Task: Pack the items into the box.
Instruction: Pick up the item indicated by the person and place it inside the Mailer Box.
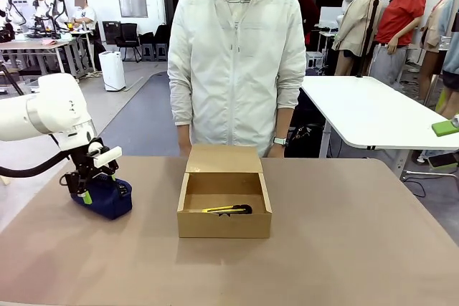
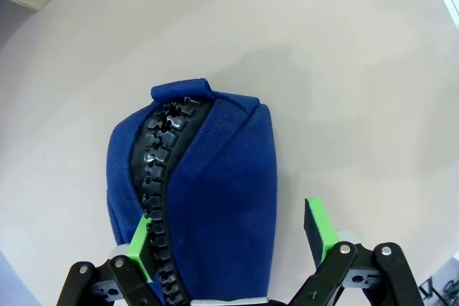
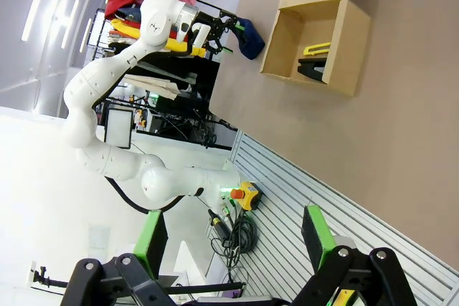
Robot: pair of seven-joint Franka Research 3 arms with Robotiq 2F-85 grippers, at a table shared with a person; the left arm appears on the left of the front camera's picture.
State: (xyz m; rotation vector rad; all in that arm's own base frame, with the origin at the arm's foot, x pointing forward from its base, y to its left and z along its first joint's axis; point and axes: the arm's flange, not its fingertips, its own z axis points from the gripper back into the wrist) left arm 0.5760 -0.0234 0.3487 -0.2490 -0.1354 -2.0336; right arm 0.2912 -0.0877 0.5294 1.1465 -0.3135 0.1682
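**Left gripper at pouch; box part-filled**

Left gripper (image 1: 98,185): jaws wide, straddling the navy pouch (image 1: 109,200) at the worktop's left. Centre: box (image 1: 224,224), flap up, holds the utility knife (image 1: 221,209) and black stapler (image 3: 313,69). Right gripper (image 3: 233,240): spread wide, empty, well apart from the box.

Robotics lab: white arm (image 1: 43,114), worktables (image 1: 373,109).

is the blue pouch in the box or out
Out: the pouch sits on the table, apart from the box, under the open left gripper.

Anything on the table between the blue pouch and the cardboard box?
Nothing: bare tabletop between the blue pouch and the box, seen in the front view.
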